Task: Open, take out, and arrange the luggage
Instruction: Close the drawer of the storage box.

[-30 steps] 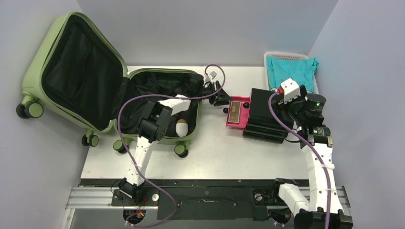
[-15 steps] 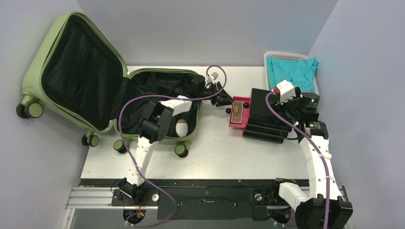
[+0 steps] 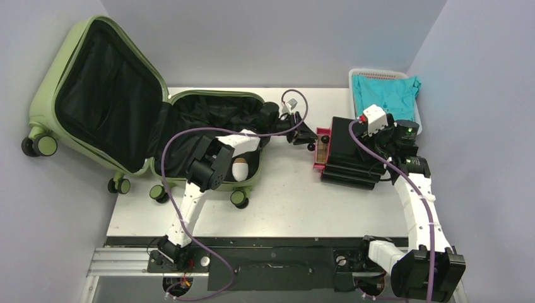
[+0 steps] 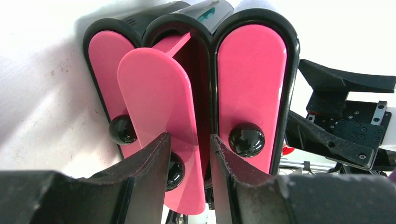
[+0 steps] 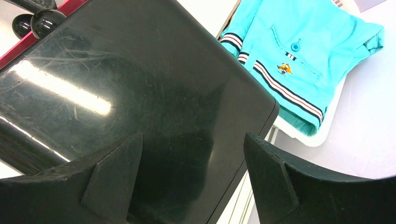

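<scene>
The olive-green luggage point(image 3: 50, 82) lies open at the left, its lid leaning out past the table edge and its black lining showing. My left gripper point(image 3: 309, 137) reaches over it to the small black case point(image 3: 350, 154). In the left wrist view my left gripper point(image 4: 189, 136) has its fingers apart at the case's middle pink drawer front, one finger by the drawer's black knob point(image 4: 177, 170), the other by the drawer front's edge. My right gripper point(image 3: 372, 134) hovers open over the case's glossy black top point(image 5: 140, 79); the right gripper point(image 5: 192, 136) has one finger above the lid and one past its edge.
A white egg-shaped object point(image 3: 240, 169) lies in the luggage's lower half. A white basket point(image 3: 353, 77) holding a folded teal shirt point(image 5: 299, 51) stands at the back right, just behind the black case. Two fixed pink panels with black knobs point(image 4: 246, 139) flank the open drawer.
My left gripper has narrowed and moved right, and the pink drawer has slid further into the black case. My right gripper has shifted left over the case top.
</scene>
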`<state>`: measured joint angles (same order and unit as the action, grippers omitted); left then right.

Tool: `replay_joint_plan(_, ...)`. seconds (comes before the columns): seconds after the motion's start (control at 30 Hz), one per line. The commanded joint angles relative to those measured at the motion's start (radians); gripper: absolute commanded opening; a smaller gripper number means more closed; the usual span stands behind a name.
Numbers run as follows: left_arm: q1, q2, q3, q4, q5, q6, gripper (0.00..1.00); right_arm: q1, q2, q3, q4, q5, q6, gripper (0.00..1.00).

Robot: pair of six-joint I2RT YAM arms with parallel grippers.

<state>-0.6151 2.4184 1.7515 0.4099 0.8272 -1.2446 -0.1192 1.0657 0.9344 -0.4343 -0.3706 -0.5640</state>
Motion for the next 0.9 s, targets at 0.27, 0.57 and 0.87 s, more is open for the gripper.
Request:
replay_joint_plan(0.27,-0.037,0.011,0.053,0.223,0.041,-0.114,0.33,-0.007,0.022,-0.019,-0.060,-0.013,-0.011,0.75)
replay_joint_plan(0.57,0.056,-0.053,-0.022,0.164,0.032,-0.043,0.32,-0.007,0.023,-0.023,-0.055,-0.016,-0.011,0.75)
replay_joint_plan(0.87,0.038,-0.049,-0.080,0.079,0.043,0.039,0.30,-0.005,0.025,-0.023,-0.056,-0.011,-0.010,0.75)
